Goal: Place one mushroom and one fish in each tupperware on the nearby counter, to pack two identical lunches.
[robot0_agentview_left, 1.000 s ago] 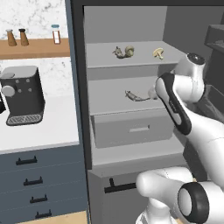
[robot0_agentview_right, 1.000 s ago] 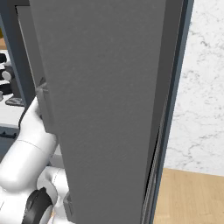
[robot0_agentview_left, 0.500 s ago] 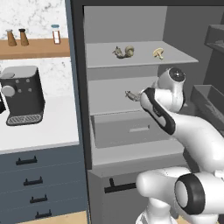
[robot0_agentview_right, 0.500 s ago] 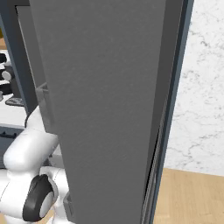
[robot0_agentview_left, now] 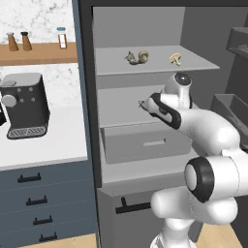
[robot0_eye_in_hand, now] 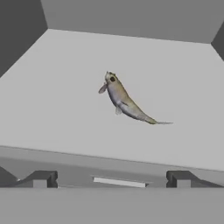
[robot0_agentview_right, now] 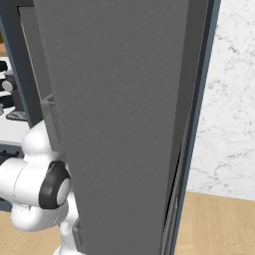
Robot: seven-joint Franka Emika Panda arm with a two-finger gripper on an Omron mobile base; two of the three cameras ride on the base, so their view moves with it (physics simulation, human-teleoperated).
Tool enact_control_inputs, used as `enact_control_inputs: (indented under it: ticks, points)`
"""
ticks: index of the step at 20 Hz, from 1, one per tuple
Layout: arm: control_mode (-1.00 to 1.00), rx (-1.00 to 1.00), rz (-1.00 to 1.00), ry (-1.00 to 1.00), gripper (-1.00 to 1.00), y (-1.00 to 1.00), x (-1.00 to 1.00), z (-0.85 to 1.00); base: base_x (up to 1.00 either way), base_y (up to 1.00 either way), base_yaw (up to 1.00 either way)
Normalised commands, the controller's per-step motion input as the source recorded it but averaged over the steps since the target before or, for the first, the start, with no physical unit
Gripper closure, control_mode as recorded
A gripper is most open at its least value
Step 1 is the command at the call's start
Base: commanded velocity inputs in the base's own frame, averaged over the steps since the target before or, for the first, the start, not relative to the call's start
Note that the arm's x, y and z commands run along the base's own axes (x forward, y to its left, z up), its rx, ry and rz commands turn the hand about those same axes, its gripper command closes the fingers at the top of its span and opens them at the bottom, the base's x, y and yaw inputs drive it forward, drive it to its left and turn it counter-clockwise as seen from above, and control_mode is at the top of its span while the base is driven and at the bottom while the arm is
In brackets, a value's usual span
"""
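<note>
— What has moved since a second ago?
— My arm has swung left and folded down in front of the open fridge; my wrist, which was up by the right wall, now reaches in over the middle shelf.
— And the pose now?
— Elbow bent, forearm level, hand pointing into the fridge above the drawer.
— Your pincer?
— My pincer stands wide, holding nothing; both tips rise at the bottom of the hand view, well apart.
— Where are the task's things?
— One fish lies on the middle shelf, ahead of my tips and not touching them. Another fish and a mushroom rest on the top shelf. The white surface lies to the left, carrying a coffee machine.
</note>
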Motion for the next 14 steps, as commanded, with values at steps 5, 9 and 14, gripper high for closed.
enact_control_inputs:
  ticks: [5, 9, 14]
  points:
    - [-1.00, -0.04, 0.00, 0.06, -1.00, 0.00, 0.41, -0.29, 0.00, 0.00, 0.00]
    - [-1.00, 0.00, 0.00, 0.05, -1.00, 0.00, 0.39, -0.12, 0.00, 0.00, 0.00]
    - [-1.00, -0.01, 0.00, 0.08, -1.00, 0.00, 0.51, -0.25, 0.00, 0.00, 0.00]
